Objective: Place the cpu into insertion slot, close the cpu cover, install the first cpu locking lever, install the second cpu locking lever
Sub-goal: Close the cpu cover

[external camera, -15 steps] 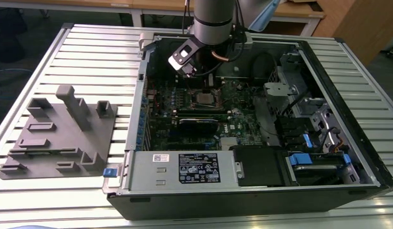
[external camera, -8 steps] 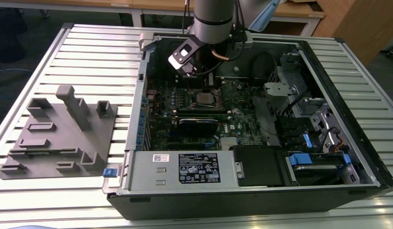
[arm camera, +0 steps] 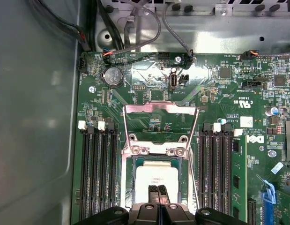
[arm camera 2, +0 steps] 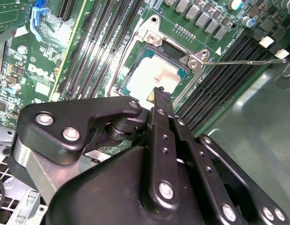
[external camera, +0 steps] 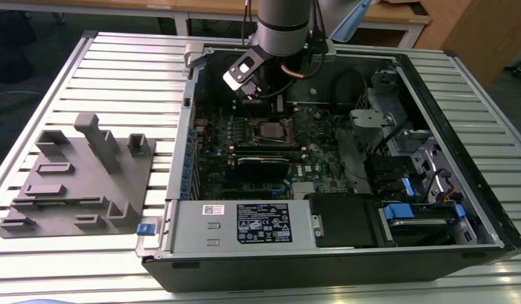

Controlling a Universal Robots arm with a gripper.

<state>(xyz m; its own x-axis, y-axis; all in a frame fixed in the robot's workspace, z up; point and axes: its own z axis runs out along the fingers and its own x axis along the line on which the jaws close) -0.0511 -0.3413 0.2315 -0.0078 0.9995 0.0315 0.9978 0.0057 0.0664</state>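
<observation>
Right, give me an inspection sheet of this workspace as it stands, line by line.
Surface: slatted metal table carrying the open computer case.
Job's things: the cpu lies flat in the insertion slot; the cpu cover stands raised, not closed; a locking lever sticks out unlatched.
Clutter: grey fixture block beside the case, on the exterior view's left.
Grippers: gripper shut, tips over the cpu; contact cannot be told.
Cables: cables run by the case wall at the edge of the motherboard, away from the slot.
Surroundings: wooden desks behind the table.
</observation>
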